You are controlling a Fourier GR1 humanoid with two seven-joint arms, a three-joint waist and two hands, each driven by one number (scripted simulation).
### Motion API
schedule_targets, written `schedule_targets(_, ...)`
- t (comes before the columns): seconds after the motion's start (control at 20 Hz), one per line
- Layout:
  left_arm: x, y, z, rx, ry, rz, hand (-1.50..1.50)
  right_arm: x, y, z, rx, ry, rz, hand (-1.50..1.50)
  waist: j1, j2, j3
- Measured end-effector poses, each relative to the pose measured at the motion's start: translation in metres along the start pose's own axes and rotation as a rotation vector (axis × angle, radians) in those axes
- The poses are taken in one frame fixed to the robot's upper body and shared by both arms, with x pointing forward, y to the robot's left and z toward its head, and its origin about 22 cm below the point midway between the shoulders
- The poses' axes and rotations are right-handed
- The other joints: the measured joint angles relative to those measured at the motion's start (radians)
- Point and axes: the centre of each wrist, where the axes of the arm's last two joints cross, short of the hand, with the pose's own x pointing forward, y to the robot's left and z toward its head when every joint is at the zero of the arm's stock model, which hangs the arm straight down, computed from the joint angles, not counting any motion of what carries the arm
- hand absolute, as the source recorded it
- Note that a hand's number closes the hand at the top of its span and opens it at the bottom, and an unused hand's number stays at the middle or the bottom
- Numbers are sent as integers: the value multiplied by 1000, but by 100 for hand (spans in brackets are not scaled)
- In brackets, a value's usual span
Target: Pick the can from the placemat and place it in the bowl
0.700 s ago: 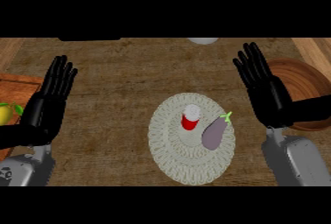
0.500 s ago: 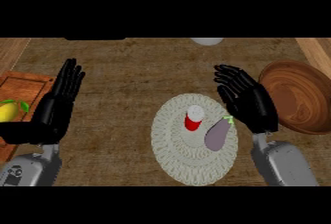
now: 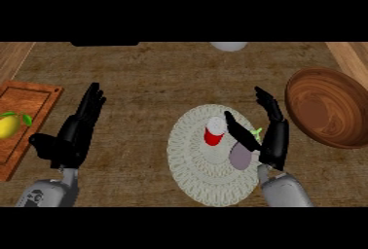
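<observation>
Can (image 3: 214,133): red and white — on the placemat (image 3: 208,182), mid-surface.
Bowl (image 3: 327,109): wooden, right edge.
Right robot hand (image 3: 271,138): released, beside can.
Left robot hand (image 3: 75,133): released, resting.

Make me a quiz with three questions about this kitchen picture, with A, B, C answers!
1. Where is the can?
A. in the bowl
B. on the placemat
C. on the wooden tray

2. What colour is the fruit on the tray?
A. yellow
B. blue
C. pink

3. How is the right robot hand?
A. shut on the can
B. out of view
C. open beside the can

Answers: 1 B, it stands on the round placemat, while the bowl holds nothing. 2 A, it looks lemon yellow. 3 C, fingers slightly bent, thumb near the can.
</observation>
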Motion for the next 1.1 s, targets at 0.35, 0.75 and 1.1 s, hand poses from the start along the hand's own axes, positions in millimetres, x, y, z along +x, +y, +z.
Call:
schedule_targets(0.35,-1,-14,-1,-17,31,-7,0,2,35,46,-169,-150,85,-150,14,-3,1)
schedule_targets(0.75,-5,-15,-2,-9,40,-8,0,13,36,32,-197,-7,201,-150,6,-7,-2)
schedule_targets(1.1,-7,-18,0,-10,38,-10,0,50,41,22,-126,219,299,-150,15,-5,1)
